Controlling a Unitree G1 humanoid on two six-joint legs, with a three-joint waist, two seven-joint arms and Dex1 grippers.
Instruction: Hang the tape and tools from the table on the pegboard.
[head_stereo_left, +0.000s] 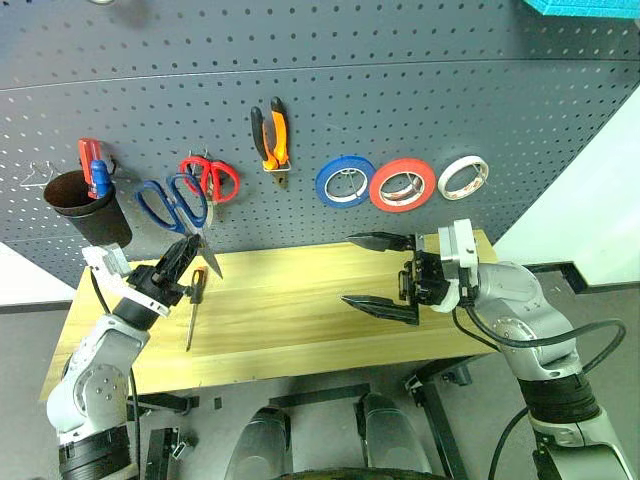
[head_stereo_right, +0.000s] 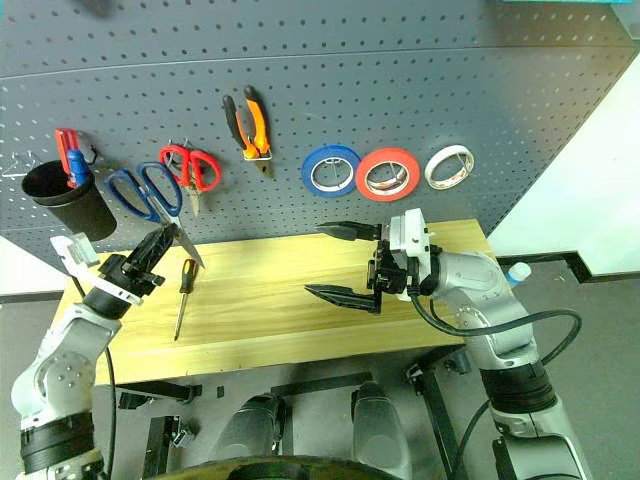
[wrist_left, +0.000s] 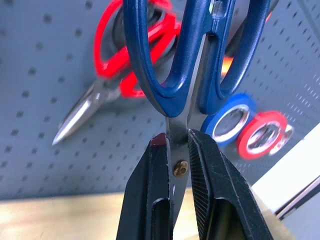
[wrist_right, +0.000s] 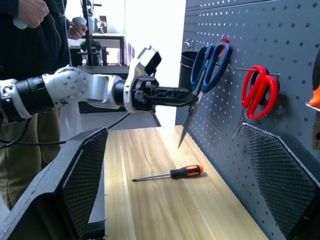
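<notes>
- On the pegboard (head_stereo_left: 420, 90), at its left end, I see a dark cup (head_stereo_left: 88, 208) holding a tool with a red and blue handle (head_stereo_left: 93, 168).
- My left gripper (head_stereo_left: 186, 254) pinches the dark blue-handled scissors (head_stereo_left: 172, 203) at the pivot screw, one finger on each side of the blades (wrist_left: 176, 145), as the left wrist view shows.
- The scissors stand handles up, with the blade tips pointing down over the table's (head_stereo_left: 300, 330) back left part; in the right wrist view the handles are up against the board beside the cup.
- Red-handled scissors (head_stereo_left: 211, 180) hang just right of the blue ones.
- Pliers with orange-and-black handles (head_stereo_left: 270, 137) hang further right, near the board's middle.
- Three tape rolls hang in a row: blue (head_stereo_left: 345, 182), red (head_stereo_left: 402, 185), white (head_stereo_left: 463, 177).
- The screwdriver (head_stereo_left: 194, 303) lies on the tabletop near its left end, orange-and-black handle toward the board, just right of my left gripper and apart from it.
- My right gripper (head_stereo_left: 382, 274) hovers above the tabletop's right half, fingers spread wide, nothing between them.
- A person in dark clothing (wrist_right: 30, 45) stands beyond the table's left end.
</notes>
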